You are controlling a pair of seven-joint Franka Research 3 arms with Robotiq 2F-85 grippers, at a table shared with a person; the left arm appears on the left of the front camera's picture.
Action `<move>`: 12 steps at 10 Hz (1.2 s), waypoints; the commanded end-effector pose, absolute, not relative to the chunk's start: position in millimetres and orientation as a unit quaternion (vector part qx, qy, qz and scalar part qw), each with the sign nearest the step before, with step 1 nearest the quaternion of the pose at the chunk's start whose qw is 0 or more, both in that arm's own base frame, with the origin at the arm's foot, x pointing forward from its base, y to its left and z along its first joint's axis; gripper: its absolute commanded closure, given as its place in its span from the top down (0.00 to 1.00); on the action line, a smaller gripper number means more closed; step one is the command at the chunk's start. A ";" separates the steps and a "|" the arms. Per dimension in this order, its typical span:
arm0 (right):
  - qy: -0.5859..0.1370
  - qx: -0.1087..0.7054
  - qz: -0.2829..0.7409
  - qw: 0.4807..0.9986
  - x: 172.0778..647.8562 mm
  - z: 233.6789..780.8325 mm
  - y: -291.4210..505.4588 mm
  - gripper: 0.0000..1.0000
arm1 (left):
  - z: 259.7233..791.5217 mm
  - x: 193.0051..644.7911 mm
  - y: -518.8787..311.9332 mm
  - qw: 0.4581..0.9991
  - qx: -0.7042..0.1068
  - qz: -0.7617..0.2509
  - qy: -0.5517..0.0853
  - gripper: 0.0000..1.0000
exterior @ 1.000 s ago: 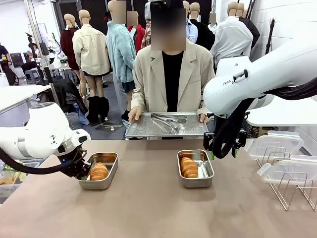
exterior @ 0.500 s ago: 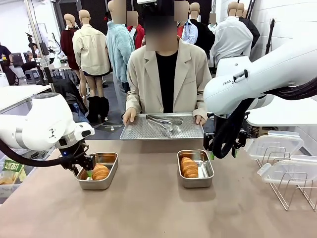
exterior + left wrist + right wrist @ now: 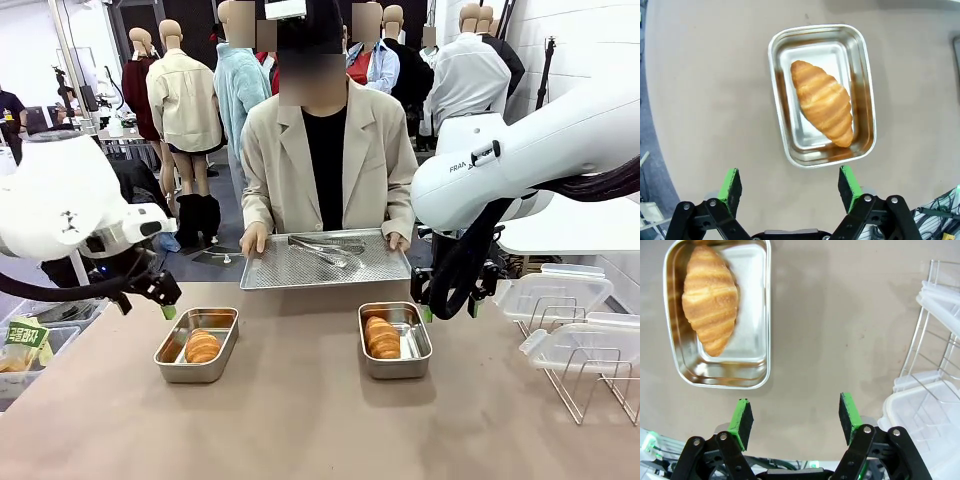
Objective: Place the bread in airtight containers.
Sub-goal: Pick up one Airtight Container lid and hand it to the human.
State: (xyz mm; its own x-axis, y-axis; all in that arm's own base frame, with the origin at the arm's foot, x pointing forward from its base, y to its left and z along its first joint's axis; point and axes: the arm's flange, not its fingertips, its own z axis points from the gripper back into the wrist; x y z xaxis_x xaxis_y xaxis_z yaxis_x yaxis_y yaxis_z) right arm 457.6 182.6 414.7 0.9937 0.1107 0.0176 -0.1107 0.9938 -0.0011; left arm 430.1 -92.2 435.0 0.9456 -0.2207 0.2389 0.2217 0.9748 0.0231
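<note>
At the far edge of the bench (image 3: 300, 430) a person holds a perforated metal tray (image 3: 262, 277), one hand (image 3: 253, 238) at the end nearer the bench's left edge and the other hand (image 3: 399, 241) at the opposite end. A pair of tongs (image 3: 322, 249) lies on the tray. By the bench's right edge stands a wire rack (image 3: 590, 385) carrying a clear plastic lid (image 3: 556, 294) and a second lid (image 3: 590, 345) nearer the front.

The right claw (image 3: 795, 407) hangs above bare bench between the right tin (image 3: 424, 352) and the rack, spread wide and holding nothing. The left claw (image 3: 789, 180) hangs near the bench's left edge, just beside the left tin (image 3: 168, 362), also spread wide and holding nothing. Both tins stand uncovered.

In count: 2 tins, 2 rolls, 2 lids, 2 claws, 1 tray, 1 pair of tongs.

Each tin is shiny steel with rounded corners and holds 1 roll. The left roll (image 3: 202, 346) is golden-brown, ridged and oval with tapered ends, and lies slantwise across its tin's floor. The right roll (image 3: 381, 337) looks the same and lies along the long wall on its tin's left side.
</note>
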 end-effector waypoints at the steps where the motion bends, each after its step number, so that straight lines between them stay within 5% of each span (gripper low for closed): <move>1: -0.011 -0.002 0.047 0.999 461.5 415.3 185.7 0.86 | 434.8 430.6 -76.4 0.985 -0.023 -0.130 -0.110 1.00; 12: -0.011 -0.002 0.047 0.999 461.5 415.3 185.7 0.86 | 435.0 430.1 -92.2 0.986 -0.002 -0.112 -0.121 1.00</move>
State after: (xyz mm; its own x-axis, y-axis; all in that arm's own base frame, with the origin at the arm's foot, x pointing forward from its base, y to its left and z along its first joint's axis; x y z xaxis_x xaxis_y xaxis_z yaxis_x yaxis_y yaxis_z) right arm 457.7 182.5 414.7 0.9937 0.1105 0.0177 -0.1105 0.9939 -0.0011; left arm 428.9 -91.3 435.5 0.9435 -0.2374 0.2311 0.2392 0.9708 0.0207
